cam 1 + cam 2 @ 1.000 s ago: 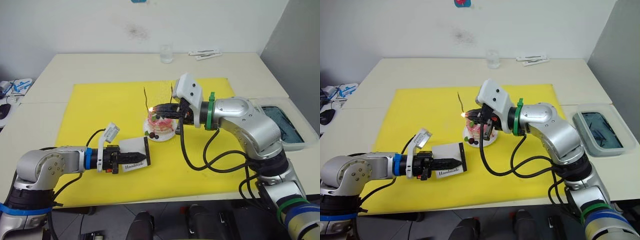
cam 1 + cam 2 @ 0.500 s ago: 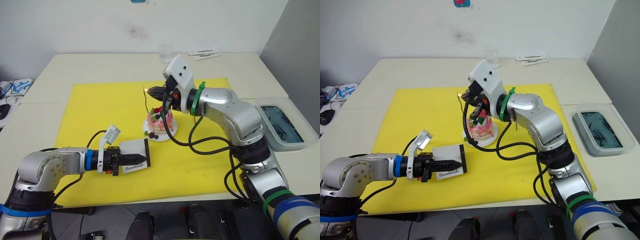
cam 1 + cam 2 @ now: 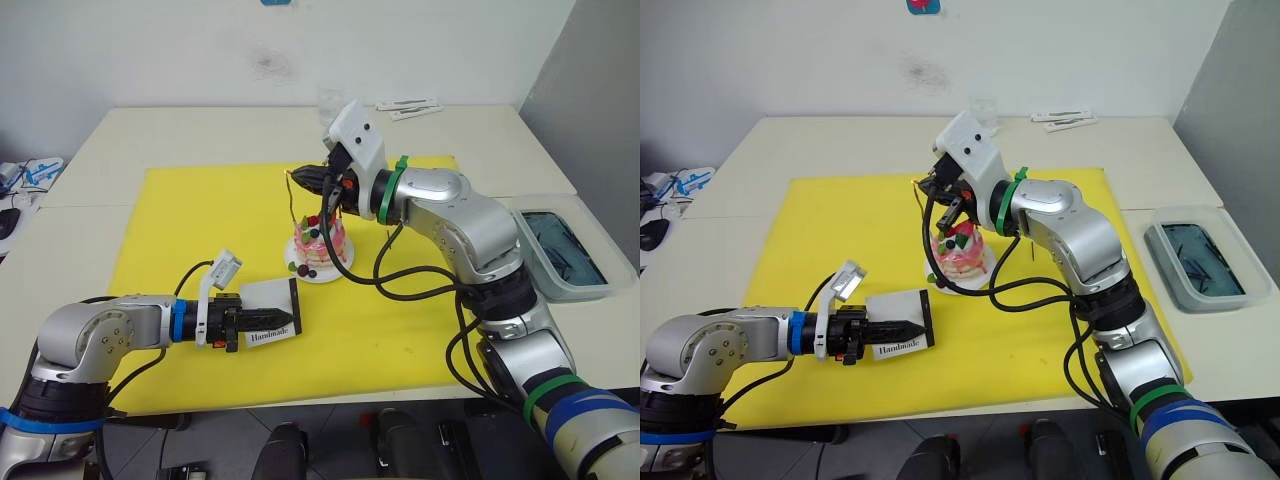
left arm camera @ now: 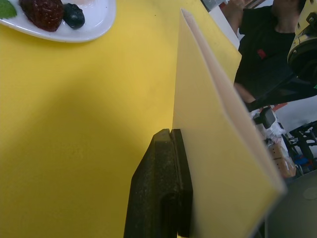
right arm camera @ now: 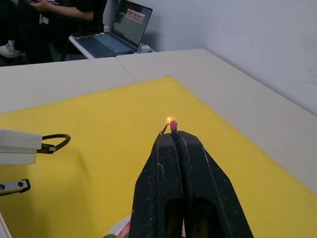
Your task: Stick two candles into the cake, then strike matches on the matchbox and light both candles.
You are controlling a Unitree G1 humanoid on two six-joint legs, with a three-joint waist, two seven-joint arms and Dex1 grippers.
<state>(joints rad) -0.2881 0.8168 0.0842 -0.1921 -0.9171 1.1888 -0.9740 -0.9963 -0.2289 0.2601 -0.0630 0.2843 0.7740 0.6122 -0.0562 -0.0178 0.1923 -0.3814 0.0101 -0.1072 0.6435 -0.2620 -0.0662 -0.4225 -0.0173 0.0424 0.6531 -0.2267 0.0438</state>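
The pink-and-white cake (image 3: 318, 243) sits on its white plate (image 3: 333, 273) in the middle of the yellow mat (image 3: 180, 220). One thin wavy candle (image 3: 290, 205) rises from the cake's left side. My right gripper (image 3: 300, 178) hangs above the cake, level with that candle's top, and is shut on a short match (image 5: 171, 126) with a small flame at its tip. Near the mat's front, my left gripper (image 3: 280, 314) is shut on the white matchbox (image 3: 265, 296) marked "Handmade", holding it on edge (image 4: 223, 148).
A clear glass (image 3: 331, 102) and white pen-like items (image 3: 410, 108) lie at the table's far side. A clear bin (image 3: 565, 250) with dark contents stands at the right edge. The right arm's black cables (image 3: 420, 290) trail over the mat. A laptop (image 5: 124, 25) stands on a far table.
My right gripper with the burning match has risen from beside the cake's top to the upper end of the left candle. The left gripper and matchbox have stayed put.
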